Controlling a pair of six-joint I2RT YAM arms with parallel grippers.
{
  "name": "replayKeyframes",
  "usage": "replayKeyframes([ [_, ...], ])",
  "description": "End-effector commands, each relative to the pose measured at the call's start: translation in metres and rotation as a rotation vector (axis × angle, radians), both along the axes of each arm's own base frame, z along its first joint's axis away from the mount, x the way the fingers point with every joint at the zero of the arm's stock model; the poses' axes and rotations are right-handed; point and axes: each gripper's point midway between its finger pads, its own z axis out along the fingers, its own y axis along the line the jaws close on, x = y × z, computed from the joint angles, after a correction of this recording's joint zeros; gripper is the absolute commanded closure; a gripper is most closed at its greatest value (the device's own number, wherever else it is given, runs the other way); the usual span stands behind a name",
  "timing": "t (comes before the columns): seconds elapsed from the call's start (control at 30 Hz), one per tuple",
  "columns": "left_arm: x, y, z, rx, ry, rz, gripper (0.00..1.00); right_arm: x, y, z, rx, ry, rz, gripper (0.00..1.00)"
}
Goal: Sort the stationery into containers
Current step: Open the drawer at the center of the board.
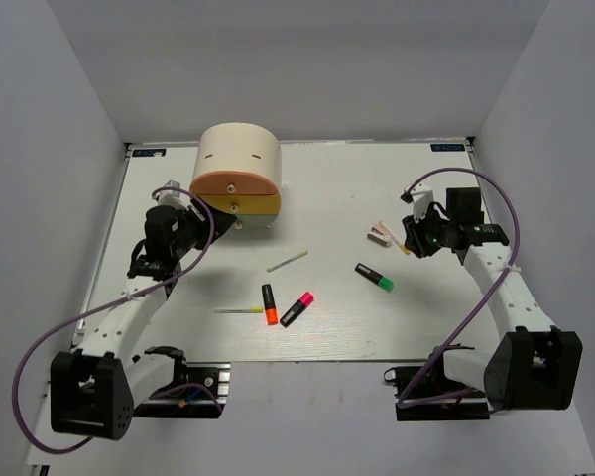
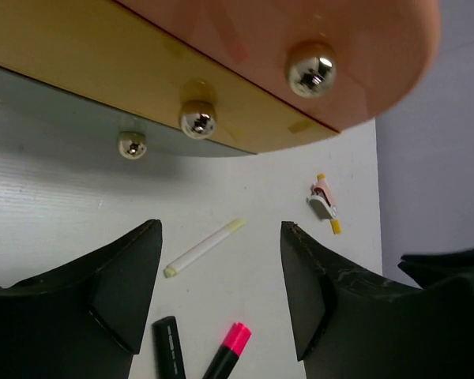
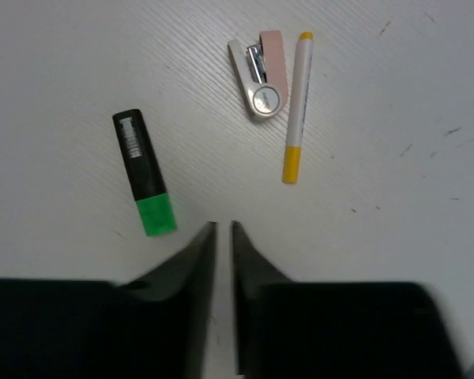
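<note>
Wide-apart left pincer point(image 2: 221, 230) before orange drawer point(image 2: 245, 31) and yellow drawer point(image 2: 79, 55), pale pen point(image 2: 204, 247) on table point(image 2: 55, 189)

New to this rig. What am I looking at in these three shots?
Two robot arms bolted to a white table. The wide shot is from overhead; the other two come from a camera on each wrist. On the table: a cream cabinet with an orange drawer and a yellow drawer, markers capped orange, pink and green, thin pale pens, a small pink piece. The left gripper is open, facing the drawers; the right gripper is almost closed near the green marker. Neither holds anything.
</note>
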Motion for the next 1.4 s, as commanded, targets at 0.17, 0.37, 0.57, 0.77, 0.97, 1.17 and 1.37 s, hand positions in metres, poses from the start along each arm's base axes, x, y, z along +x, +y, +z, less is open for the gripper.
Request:
replayKeyframes([
  [0.17, 0.048, 0.003, 0.037, -0.046, -0.121, 0.064, 0.29, 0.000, 0.028, 0.012, 0.152, 0.017, 0.066, 0.57],
  [0.37, 0.063, -0.004, 0.042, -0.073, -0.135, 0.046, 0.31, 0.004, 0.032, 0.010, 0.183, 0.036, 0.059, 0.52],
  [0.57, 0.072, -0.010, 0.057, -0.097, -0.181, 0.015, 0.36, 0.007, 0.033, 0.006, 0.185, 0.041, 0.055, 0.55],
  [0.77, 0.078, -0.011, 0.061, -0.099, -0.196, 0.015, 0.39, 0.008, 0.033, 0.007, 0.187, 0.036, 0.054, 0.55],
  [0.97, 0.085, -0.011, 0.057, -0.115, -0.179, 0.029, 0.43, 0.009, 0.032, 0.006, 0.184, 0.036, 0.050, 0.56],
  [1.17, 0.088, -0.009, 0.053, -0.109, -0.163, 0.042, 0.51, 0.006, 0.031, 0.004, 0.182, 0.040, 0.045, 0.56],
  [1.37, 0.090, -0.010, 0.061, -0.120, -0.179, 0.043, 0.66, 0.005, 0.031, 0.004, 0.184, 0.042, 0.043, 0.56],
])
